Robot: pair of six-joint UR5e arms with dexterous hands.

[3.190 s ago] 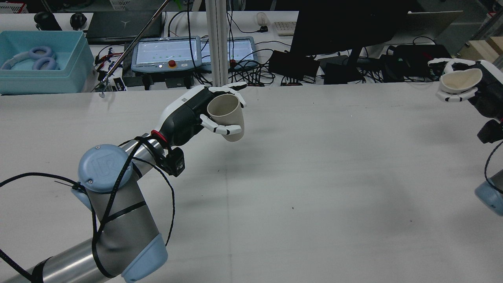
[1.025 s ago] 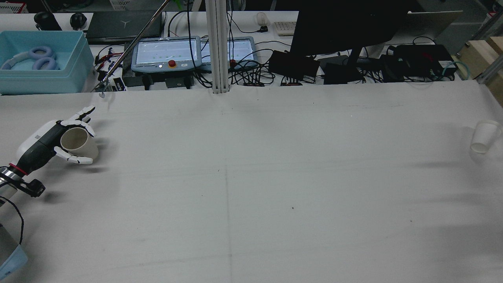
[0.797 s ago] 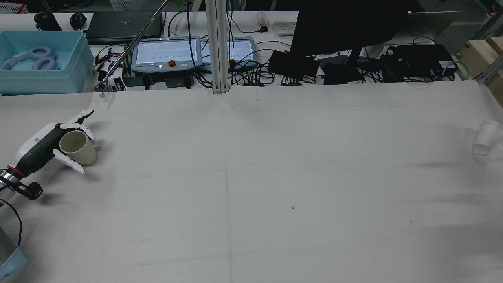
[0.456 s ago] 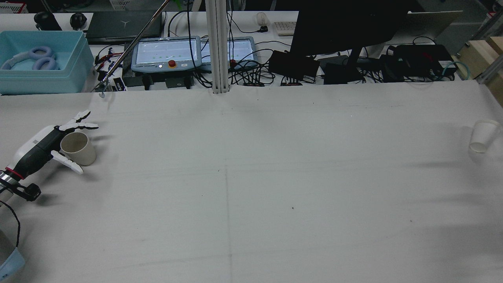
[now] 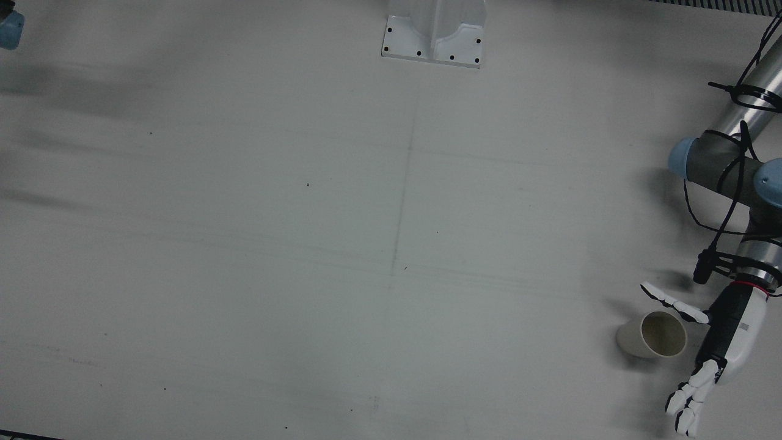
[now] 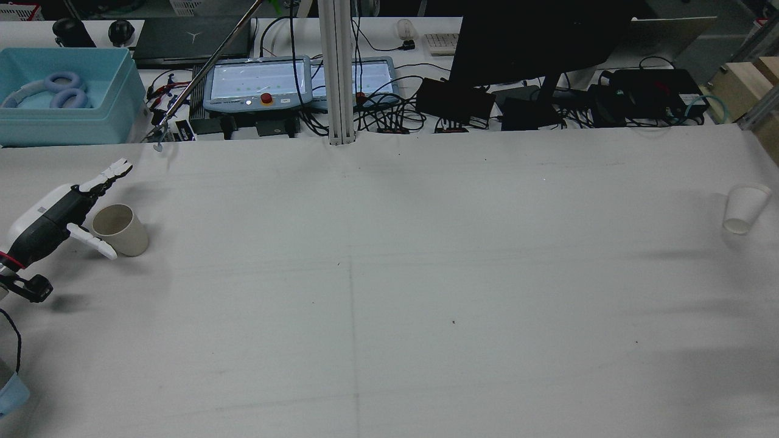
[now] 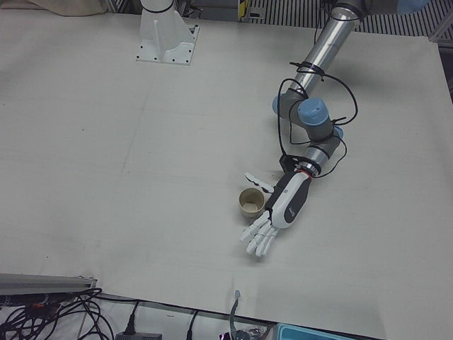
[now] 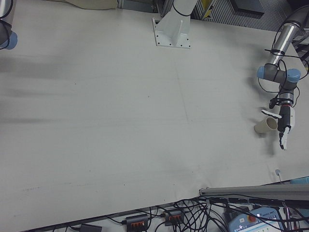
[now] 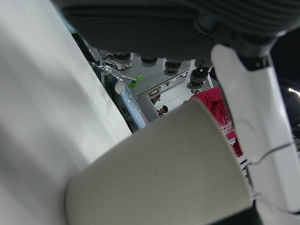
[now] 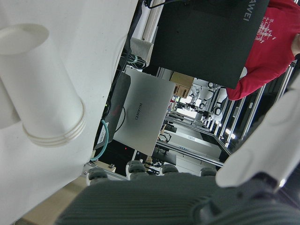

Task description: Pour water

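- Two cups were on the table: a beige cup at the robot's left edge and a white cup at its right edge, well apart, with the middle of the table bare between them.
- The beige cup stood upright on the table with its mouth up, and nothing blocked the way to it from the table's middle.
- The left hand was beside the beige cup with its fingers spread straight and its thumb alongside the cup; it held nothing. From the left-front view, the hand lay just next to the cup, with the fingers pointing past it toward the table's front edge.
- The white cup lay on its side on the table, alone, with no arm near it in the rear view.
- The right hand showed only in its own camera as a dark palm with the white cup well in front of it; how its fingers stood could not be told.
- Beyond the far edge of the table were a blue bin, two control tablets, a dark monitor and a tangle of cables.
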